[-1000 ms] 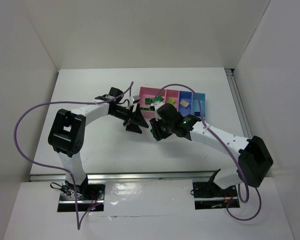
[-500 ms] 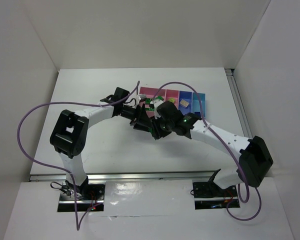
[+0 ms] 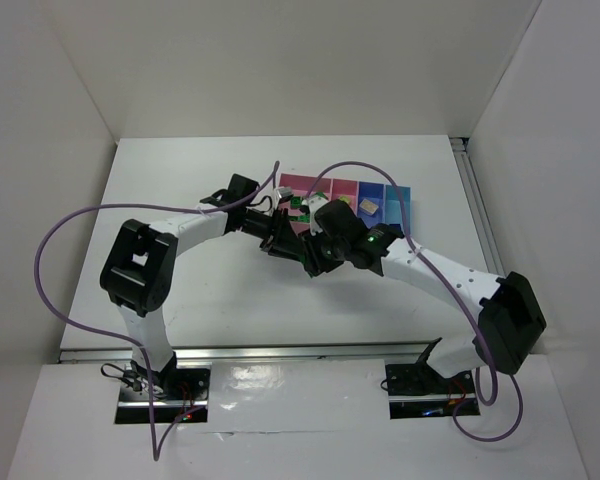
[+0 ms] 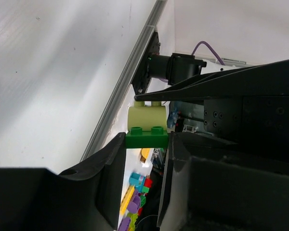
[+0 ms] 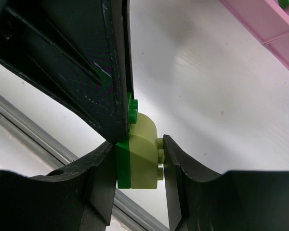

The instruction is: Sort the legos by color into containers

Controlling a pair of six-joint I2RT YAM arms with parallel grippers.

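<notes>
Both your pincers meet above desk [image 3: 200, 290], just beside pink end of bin row [image 3: 345, 186]. Lego stack [image 5: 140, 161] hangs between them: green brick [image 4: 146, 140] joined to lime-yellow brick [image 4: 147, 116]. Left pincer [image 4: 146, 144] narrow, fingers pressed on green brick's ends. Right pincer [image 5: 140, 168] clamps whole stack, one finger on green face, other on lime studs. Cream brick [image 3: 368, 204] lies in dark blue bin [image 3: 375, 188].

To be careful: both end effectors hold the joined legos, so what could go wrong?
The right end effector seems to clamp the lime lego and green lego together, so the left end effector may fail to pull them apart. They hang over the table, not the bin; a slip could drop them there.
</notes>
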